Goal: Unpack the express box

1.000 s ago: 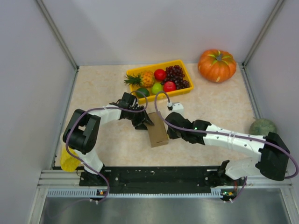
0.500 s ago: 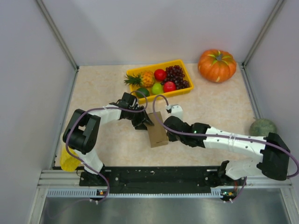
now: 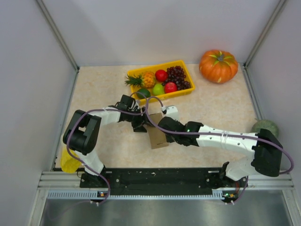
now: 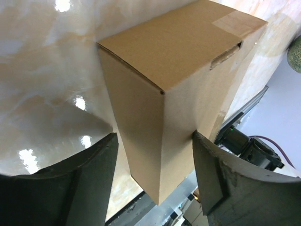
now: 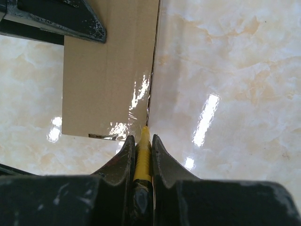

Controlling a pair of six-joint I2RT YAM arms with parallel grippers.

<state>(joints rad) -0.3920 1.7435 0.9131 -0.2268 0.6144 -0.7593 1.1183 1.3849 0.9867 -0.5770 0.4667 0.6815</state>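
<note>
The express box (image 3: 158,137), plain brown cardboard, lies on the table between the two arms. In the left wrist view the box (image 4: 178,42) fills the middle, clear tape at its far end. My left gripper (image 4: 154,136) straddles its near corner. The right finger (image 4: 221,179) touches the box side, while the left finger (image 4: 89,183) stands apart from it. My right gripper (image 5: 142,139) is shut on a yellow cutter (image 5: 142,160). The cutter's tip sits at the taped edge of the box (image 5: 110,70). From above, the left gripper (image 3: 142,123) and right gripper (image 3: 162,126) sit on either side of the box.
A yellow tray (image 3: 188,92) of fruit stands behind the box. An orange pumpkin (image 3: 218,66) sits at the back right, a green melon (image 3: 264,128) by the right wall, and a yellow object (image 3: 69,162) at the near left edge.
The right arm has swung left, bringing its gripper and cutter to the near end of the box's right edge. The left jaws have widened around the box. The box has stayed in place.
</note>
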